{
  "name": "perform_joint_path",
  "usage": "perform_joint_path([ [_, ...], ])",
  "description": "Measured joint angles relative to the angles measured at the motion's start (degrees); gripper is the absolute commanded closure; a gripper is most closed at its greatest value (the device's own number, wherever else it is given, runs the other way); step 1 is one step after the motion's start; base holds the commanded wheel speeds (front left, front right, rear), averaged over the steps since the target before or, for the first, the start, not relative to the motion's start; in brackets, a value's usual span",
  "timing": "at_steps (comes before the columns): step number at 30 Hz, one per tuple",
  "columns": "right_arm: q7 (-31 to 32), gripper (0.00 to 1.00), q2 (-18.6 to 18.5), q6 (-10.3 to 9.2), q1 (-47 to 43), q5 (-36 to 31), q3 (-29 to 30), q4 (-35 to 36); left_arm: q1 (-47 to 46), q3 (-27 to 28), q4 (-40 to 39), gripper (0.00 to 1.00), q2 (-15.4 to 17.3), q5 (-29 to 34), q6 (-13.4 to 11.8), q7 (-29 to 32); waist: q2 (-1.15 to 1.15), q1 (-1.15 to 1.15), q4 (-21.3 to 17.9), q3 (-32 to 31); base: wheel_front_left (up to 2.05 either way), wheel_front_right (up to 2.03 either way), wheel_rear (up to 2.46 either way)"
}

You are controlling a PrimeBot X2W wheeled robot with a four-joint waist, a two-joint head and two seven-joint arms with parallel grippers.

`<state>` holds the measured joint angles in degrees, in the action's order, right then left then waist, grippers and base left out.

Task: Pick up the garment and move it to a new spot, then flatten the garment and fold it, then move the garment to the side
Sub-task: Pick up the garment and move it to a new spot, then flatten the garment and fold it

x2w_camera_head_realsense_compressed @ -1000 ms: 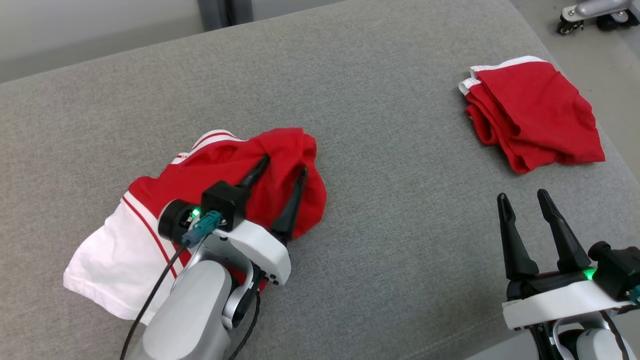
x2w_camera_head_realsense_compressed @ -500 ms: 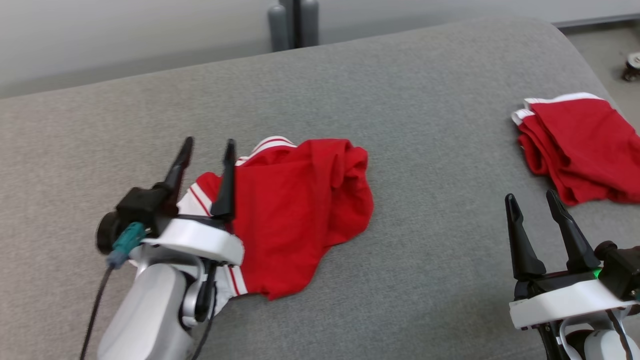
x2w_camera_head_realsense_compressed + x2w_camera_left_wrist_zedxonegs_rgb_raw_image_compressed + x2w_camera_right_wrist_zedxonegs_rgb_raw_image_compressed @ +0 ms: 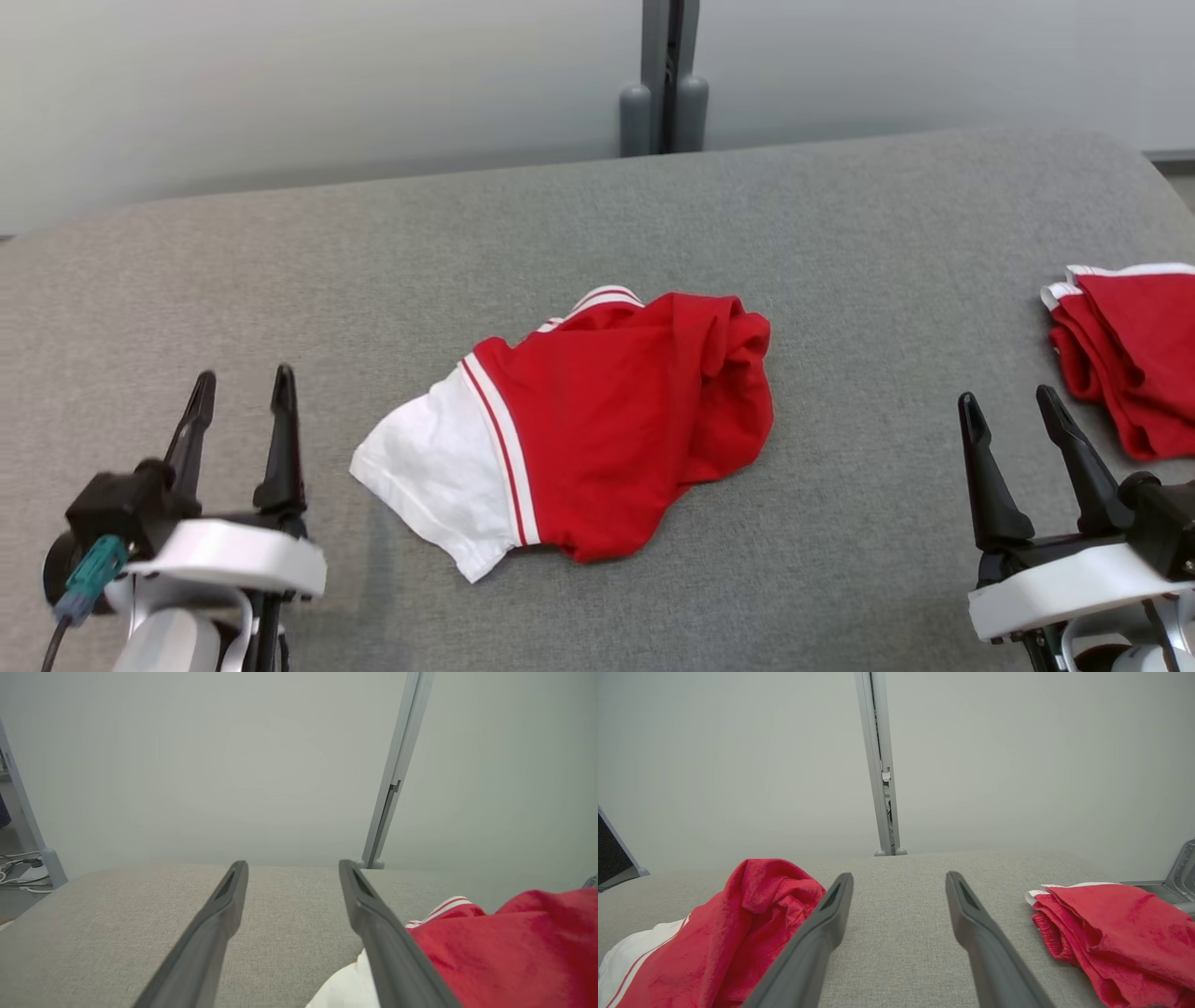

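Note:
A crumpled red garment (image 3: 616, 420) with a white sleeve and white stripes lies in the middle of the grey cushion (image 3: 467, 243). It also shows at the lower right of the left wrist view as the garment (image 3: 504, 947) and at the lower left of the right wrist view as the garment (image 3: 728, 933). My left gripper (image 3: 241, 387) stands open at the lower left, apart from the cloth, with nothing between its fingers. At the lower right my right gripper (image 3: 1010, 403) is open too and holds nothing.
A second red garment (image 3: 1134, 350), folded, lies at the cushion's right edge, close to my right gripper; in the right wrist view this folded garment (image 3: 1115, 933) is at the lower right. A pale wall with a grey post (image 3: 665, 79) stands behind the cushion.
My left gripper has come off the crumpled garment and drawn back to the lower left, leaving it on the cushion. The head camera has tilted up and turned left. The right gripper stays open.

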<state>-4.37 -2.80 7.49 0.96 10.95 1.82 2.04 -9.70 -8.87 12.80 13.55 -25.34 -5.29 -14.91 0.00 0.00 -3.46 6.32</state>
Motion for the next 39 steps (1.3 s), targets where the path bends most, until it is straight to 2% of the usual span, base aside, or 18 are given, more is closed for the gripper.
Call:
perform_joint_path([
  [12, 1.51, 0.00, 0.00, 0.00, -4.17, -0.32, 0.29, 0.51, 10.57, -1.01, -5.05, 0.00, 1.63, -1.36, 0.16, 2.90, 0.00, 0.00, 2.95, -6.05, 0.00, 0.00, 0.00],
  [20, 2.61, 0.00, -0.01, 0.00, -6.83, -0.42, 1.04, 1.43, 15.34, -1.67, -9.00, 0.00, 1.90, -1.35, -1.18, 4.31, 0.00, 0.00, 3.16, -7.99, 0.00, 0.00, 0.00],
  [39, 4.17, 0.00, 0.00, 0.00, -8.35, -1.16, 1.22, 2.79, 16.55, -2.87, -11.46, 0.00, 2.46, -1.36, -1.83, 5.57, 0.00, 0.00, 3.22, -8.32, 0.00, 0.00, 0.00],
])
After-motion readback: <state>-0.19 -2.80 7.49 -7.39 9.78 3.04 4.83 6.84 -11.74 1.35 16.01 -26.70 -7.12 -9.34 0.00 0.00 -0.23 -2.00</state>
